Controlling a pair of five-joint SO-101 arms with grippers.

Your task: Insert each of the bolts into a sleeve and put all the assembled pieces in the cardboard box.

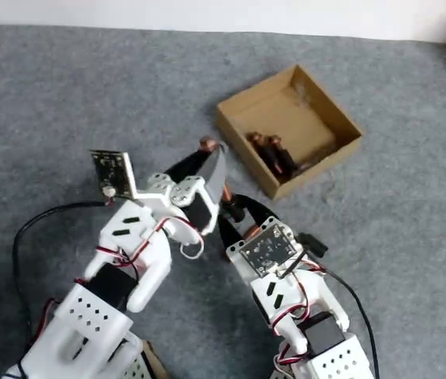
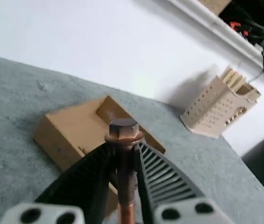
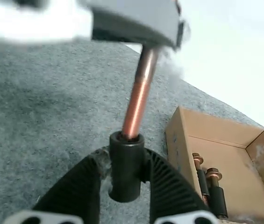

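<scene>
The copper bolt [image 3: 139,95] has its tip just inside the mouth of the black sleeve [image 3: 126,163]. They meet in the air above the grey mat [image 1: 65,95], between the two arms and a little nearer than the cardboard box [image 1: 301,118].

The bolt leans, so it does not look lined up with the hole. I think a push now could jam it. It could also knock the sleeve crooked in its grip, or make one piece slip and drop onto the mat.

The left claw [image 2: 124,148] is closed narrow around the bolt, just under its head. The right claw [image 3: 127,156] is squeezed onto the sleeve's sides. Far and to the right, the box already has finished pieces [image 1: 274,154] lying in it.
</scene>
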